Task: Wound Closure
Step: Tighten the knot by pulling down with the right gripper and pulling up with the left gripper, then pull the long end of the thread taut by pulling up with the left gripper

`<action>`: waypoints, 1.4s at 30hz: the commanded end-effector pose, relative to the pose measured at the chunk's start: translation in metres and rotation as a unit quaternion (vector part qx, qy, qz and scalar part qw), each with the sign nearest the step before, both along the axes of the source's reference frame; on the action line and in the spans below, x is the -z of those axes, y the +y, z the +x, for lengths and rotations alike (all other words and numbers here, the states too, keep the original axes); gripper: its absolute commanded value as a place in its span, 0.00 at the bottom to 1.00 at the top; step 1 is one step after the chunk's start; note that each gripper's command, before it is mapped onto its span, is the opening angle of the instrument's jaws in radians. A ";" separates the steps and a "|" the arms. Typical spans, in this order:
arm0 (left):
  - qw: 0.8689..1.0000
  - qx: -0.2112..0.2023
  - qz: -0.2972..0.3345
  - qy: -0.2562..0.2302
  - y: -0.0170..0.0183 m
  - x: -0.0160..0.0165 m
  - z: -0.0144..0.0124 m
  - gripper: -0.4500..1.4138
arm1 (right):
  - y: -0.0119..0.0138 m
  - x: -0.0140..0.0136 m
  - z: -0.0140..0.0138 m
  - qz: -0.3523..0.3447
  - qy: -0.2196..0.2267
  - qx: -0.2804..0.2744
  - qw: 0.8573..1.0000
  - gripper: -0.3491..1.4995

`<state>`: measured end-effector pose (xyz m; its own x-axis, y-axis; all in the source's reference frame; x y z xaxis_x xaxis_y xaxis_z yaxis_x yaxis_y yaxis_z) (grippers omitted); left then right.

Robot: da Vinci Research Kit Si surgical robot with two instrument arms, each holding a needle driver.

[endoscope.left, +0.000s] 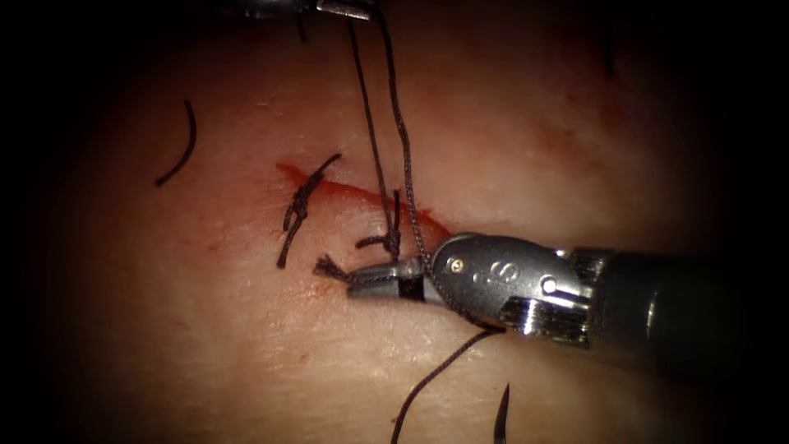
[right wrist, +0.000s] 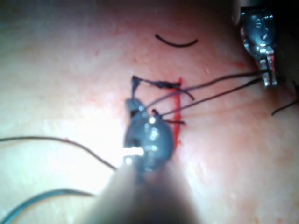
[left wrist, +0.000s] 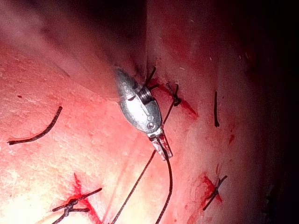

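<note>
**Right claw clamped on a frayed thread end beside the cut**

While the pale pink pork-belly tissue [endoscope.left: 205, 329] lies under the endoscope, the right arm's grey metal claw [endoscope.left: 374, 278] enters from the right, shut on the short frayed end of the dark braided thread [endoscope.left: 403, 140] just below the red-stained cut [endoscope.left: 353, 193]. Two strands of that thread, one from a knot [endoscope.left: 390, 241] at the cut and one from across the right tool, rise to the left arm's silver claw [endoscope.left: 329, 8] at the top edge, which grips them. Another strand trails down beneath the right tool. An earlier dark stitch [endoscope.left: 300, 205] crosses the cut to the left. A loose curved thread scrap [endoscope.left: 181, 148] lies well to the left. Whether the thin dark pointed sliver [endoscope.left: 501, 411] at the bottom edge is the needle, I cannot tell.
</note>
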<state>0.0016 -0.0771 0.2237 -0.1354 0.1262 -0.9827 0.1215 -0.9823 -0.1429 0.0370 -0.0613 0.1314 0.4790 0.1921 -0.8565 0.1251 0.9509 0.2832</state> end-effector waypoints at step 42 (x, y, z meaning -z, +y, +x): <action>0.996 0.058 -0.032 0.060 0.0040 0.0047 -0.0027 0.00 | 0.0004 0.0012 -0.0026 -0.017 0.001 -0.106 0.994 0.94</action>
